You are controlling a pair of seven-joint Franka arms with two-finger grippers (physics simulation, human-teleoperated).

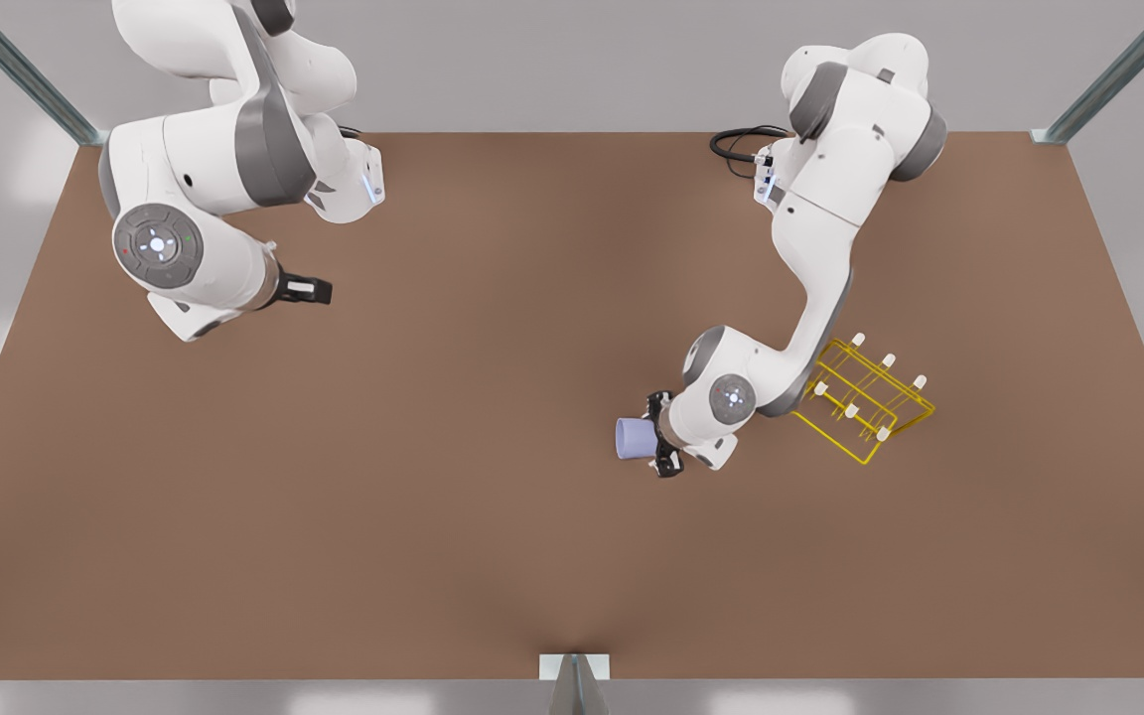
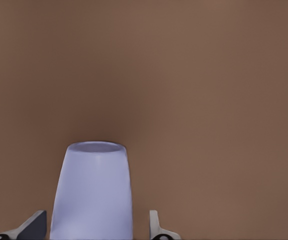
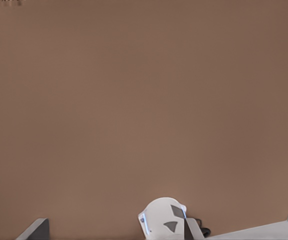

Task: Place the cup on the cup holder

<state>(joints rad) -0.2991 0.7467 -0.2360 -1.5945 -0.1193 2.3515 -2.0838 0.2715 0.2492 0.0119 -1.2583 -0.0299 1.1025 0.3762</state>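
The lavender-blue cup (image 1: 634,438) is on the brown table, at the front view's right of centre. My left gripper (image 1: 662,437) straddles it and is open. In the left wrist view the cup (image 2: 92,192) sits between the two fingers (image 2: 34,226), with a small gap on each side. The yellow wire cup holder (image 1: 865,412), with white-tipped pegs, lies on the table just beyond that arm's elbow, at the front view's right. My right gripper (image 1: 312,289) waits open above the table's far left corner, far from both.
The brown table (image 1: 433,497) stretches wide around the cup. A black cable (image 1: 736,149) loops near the left arm's base at the back. A metal post (image 1: 573,680) stands at the table's front edge. A white arm part (image 3: 163,220) is seen from the right wrist.
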